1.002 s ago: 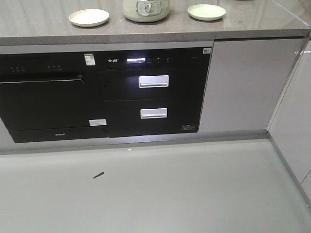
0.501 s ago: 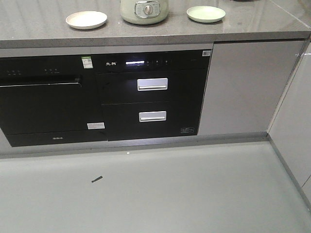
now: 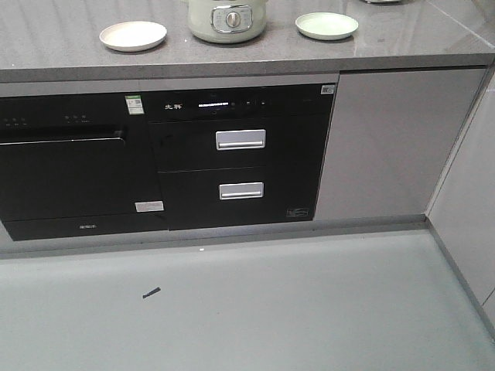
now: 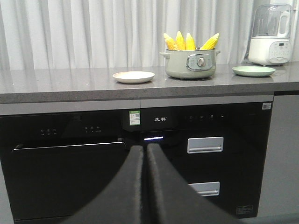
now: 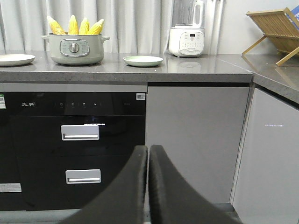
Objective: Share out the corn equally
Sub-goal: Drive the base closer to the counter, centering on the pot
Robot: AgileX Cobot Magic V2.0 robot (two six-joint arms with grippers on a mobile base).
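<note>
Several yellow cobs of corn (image 4: 190,42) (image 5: 74,25) stand upright in a pale green pot (image 4: 190,64) (image 5: 76,49) (image 3: 227,18) on the grey countertop. A cream plate (image 4: 133,77) (image 3: 133,35) (image 5: 14,59) lies left of the pot and a green plate (image 4: 253,71) (image 5: 143,60) (image 3: 326,25) lies to its right. My left gripper (image 4: 145,148) is shut with nothing in it, low in front of the black appliance fronts. My right gripper (image 5: 148,149) is also shut and holds nothing, well below counter height. Both are far from the pot.
Below the counter are a black oven (image 3: 69,166) and black drawers with silver handles (image 3: 240,139). A white blender (image 5: 188,30) stands right of the green plate, and a wooden rack (image 5: 275,28) sits on the side counter. A small dark scrap (image 3: 151,292) lies on the floor.
The front view has shifted so the counter and appliances sit lower and further left in frame, with more countertop showing. Pot and plates keep their places on the counter.
</note>
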